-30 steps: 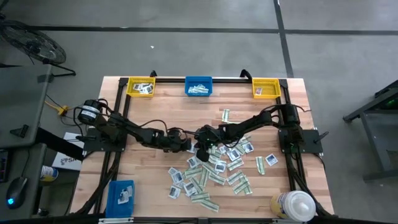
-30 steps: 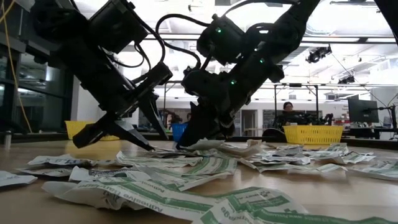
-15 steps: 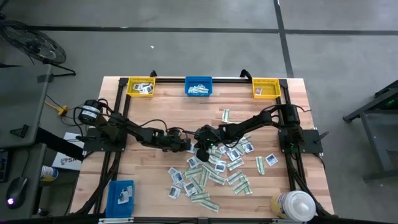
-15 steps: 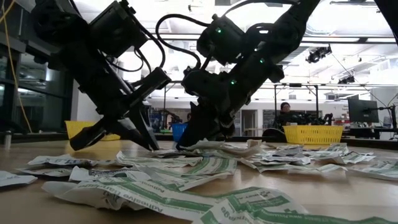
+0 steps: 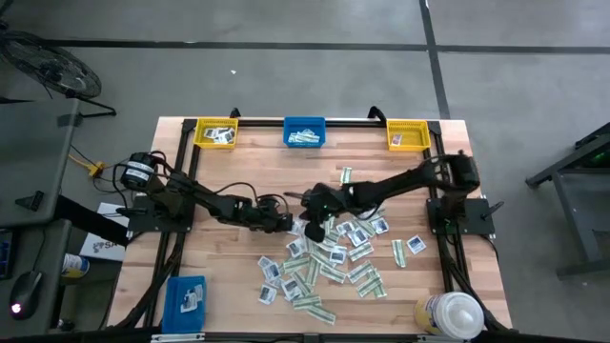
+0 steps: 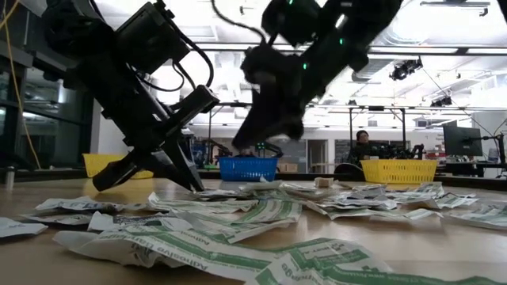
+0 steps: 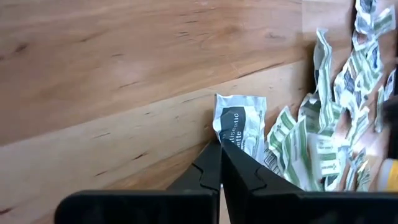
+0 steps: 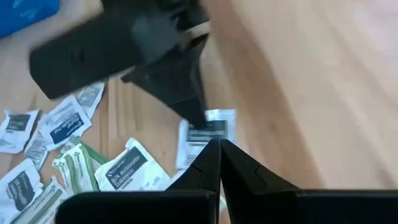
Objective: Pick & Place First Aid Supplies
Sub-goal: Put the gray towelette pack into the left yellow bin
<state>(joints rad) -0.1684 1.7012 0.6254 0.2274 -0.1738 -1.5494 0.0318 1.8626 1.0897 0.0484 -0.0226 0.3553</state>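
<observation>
The first aid supplies (image 5: 334, 255), white squarish packets and green-and-white strips, lie scattered over the table's middle and right. One white packet with a dark mark (image 7: 239, 124) lies at the pile's left edge. My left gripper (image 7: 219, 146) is down at the table, shut at that packet's near corner; it also shows low in the low view (image 6: 192, 184). My right gripper (image 5: 310, 206) is shut and hangs above the pile (image 6: 261, 142). I see nothing between its fingers. My left gripper pinches the white packet's near corner (image 7: 219, 132) between its two fingertips. The fingers slant down from the table's left side. The rest of the packet lies flat on the wood, against the neighbouring packets.
Along the far edge stand a yellow bin (image 5: 216, 132), a blue bin (image 5: 305, 131) and another yellow bin (image 5: 407, 135). A second blue bin (image 5: 188, 297) sits near left, and a white-capped bottle (image 5: 448, 314) near right. Bare wood (image 5: 248, 171) lies left of the pile.
My left gripper has shut its fingers at the table, on the edge of the white packet, without moving away. My right gripper, shut throughout, has risen off the pile and gone a little toward the far edge.
</observation>
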